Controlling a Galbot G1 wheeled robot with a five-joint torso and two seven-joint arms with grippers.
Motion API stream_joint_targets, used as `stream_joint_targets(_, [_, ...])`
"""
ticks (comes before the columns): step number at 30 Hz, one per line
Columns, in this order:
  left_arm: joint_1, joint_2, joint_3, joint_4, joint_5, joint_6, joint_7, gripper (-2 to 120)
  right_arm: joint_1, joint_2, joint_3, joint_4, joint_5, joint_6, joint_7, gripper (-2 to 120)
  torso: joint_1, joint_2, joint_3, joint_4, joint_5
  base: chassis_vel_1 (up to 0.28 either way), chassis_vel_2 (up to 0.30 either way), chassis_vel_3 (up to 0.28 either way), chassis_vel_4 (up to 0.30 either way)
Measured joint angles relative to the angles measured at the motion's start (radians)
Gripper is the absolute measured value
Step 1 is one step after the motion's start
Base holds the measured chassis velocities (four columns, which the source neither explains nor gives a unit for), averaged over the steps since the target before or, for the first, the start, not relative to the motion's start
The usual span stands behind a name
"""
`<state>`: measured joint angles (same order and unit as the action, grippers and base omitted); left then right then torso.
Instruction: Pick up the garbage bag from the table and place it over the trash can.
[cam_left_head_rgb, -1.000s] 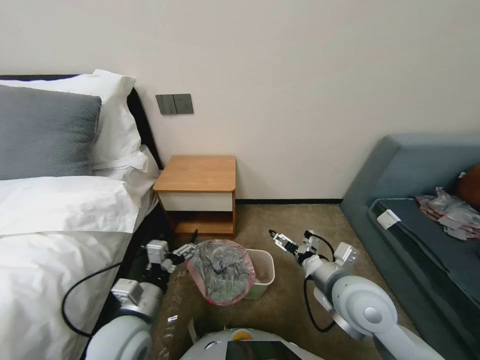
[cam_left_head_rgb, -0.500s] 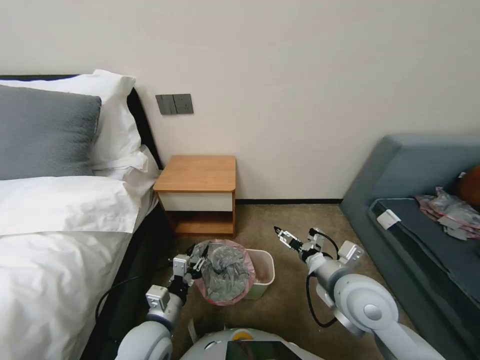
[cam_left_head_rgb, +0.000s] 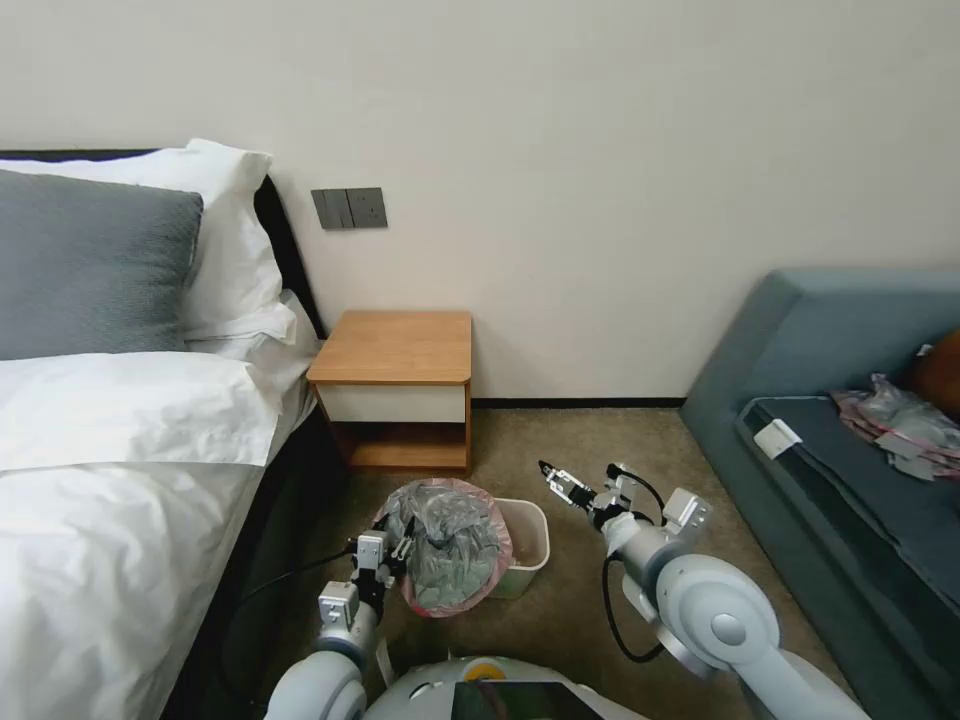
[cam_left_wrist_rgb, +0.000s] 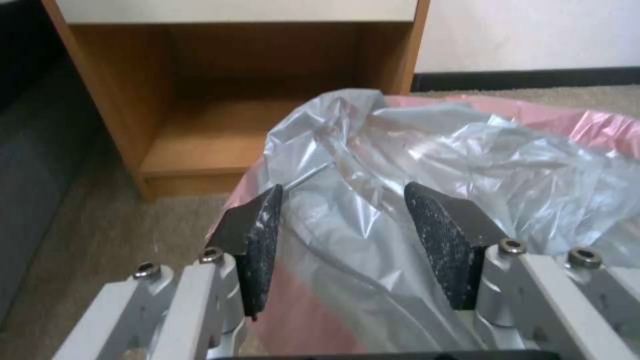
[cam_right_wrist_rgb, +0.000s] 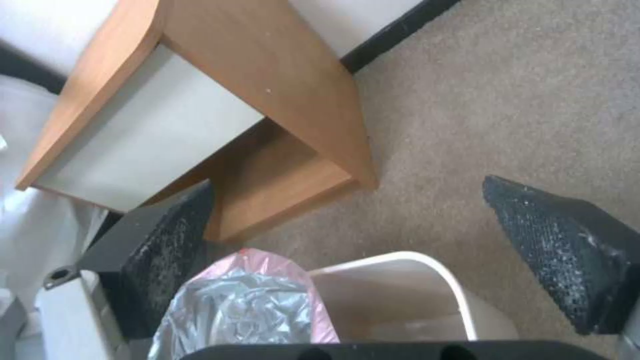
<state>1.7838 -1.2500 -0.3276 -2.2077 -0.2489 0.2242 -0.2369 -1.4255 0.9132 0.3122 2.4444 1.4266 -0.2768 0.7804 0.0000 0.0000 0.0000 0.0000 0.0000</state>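
The grey garbage bag (cam_left_head_rgb: 445, 545) with its pink rim lies crumpled over the left part of the cream trash can (cam_left_head_rgb: 537, 535), whose right part stays uncovered. The can stands on the carpet in front of the wooden table (cam_left_head_rgb: 395, 345). My left gripper (cam_left_head_rgb: 397, 550) is open at the bag's left edge. In the left wrist view its pads (cam_left_wrist_rgb: 257, 235) straddle a fold of the bag (cam_left_wrist_rgb: 373, 165). My right gripper (cam_left_head_rgb: 552, 475) hovers open just right of the can. The right wrist view has it (cam_right_wrist_rgb: 347, 185) above the can's rim (cam_right_wrist_rgb: 427, 260) and the bag (cam_right_wrist_rgb: 243, 305).
A bed (cam_left_head_rgb: 110, 470) with white sheets borders the left side close to my left arm. A blue-grey sofa (cam_left_head_rgb: 820, 350) with a heap of similar bags (cam_left_head_rgb: 905, 420) stands on the right. Open carpet (cam_left_head_rgb: 600, 440) lies between the table and the sofa.
My left arm swung inward from beside the bed, and its gripper slid down along the bag's left edge. The right gripper barely shifted. Bag and can kept their place.
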Motion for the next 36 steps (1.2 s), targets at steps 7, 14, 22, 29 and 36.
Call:
stream_joint_targets(7, [-0.017, -0.012, 0.014, 0.01, 0.0, 0.003, -0.004, 51, -0.004, -0.003, -0.005, -0.001, -0.009, 0.0, -0.006, 100, 0.0, 0.0, 0.0, 0.0, 0.0, 0.0, 0.0, 0.0, 0.0])
stream_joint_targets(14, [-0.026, -0.015, 0.034, 0.016, 0.014, 0.003, 0.005, 50, -0.018, 0.001, -0.007, 0.001, -0.02, 0.0, -0.015, 100, 0.0, 0.0, 0.0, -0.0001, 0.0, 0.0, 0.0, 0.0, 0.0])
stream_joint_targets(22, [-0.039, -0.017, 0.06, 0.029, 0.034, -0.002, 0.006, 49, -0.021, 0.007, -0.021, 0.002, -0.033, 0.001, -0.015, 100, 0.0, 0.0, 0.0, 0.0, 0.0, 0.0, 0.0, 0.0, 0.0])
stream_joint_targets(29, [-0.058, -0.018, 0.086, 0.042, 0.053, 0.0, -0.002, 49, -0.026, 0.021, -0.041, -0.005, -0.059, 0.005, -0.021, 100, 0.0, 0.0, 0.0, 0.0, 0.0, 0.0, 0.0, 0.0, 0.0])
stream_joint_targets(36, [-0.116, -0.021, 0.127, 0.084, 0.052, 0.042, -0.059, 45, -0.021, 0.021, -0.064, -0.017, -0.089, 0.017, -0.029, 100, 0.0, 0.0, 0.0, -0.0001, -0.0001, 0.0, 0.0, 0.0, 0.0])
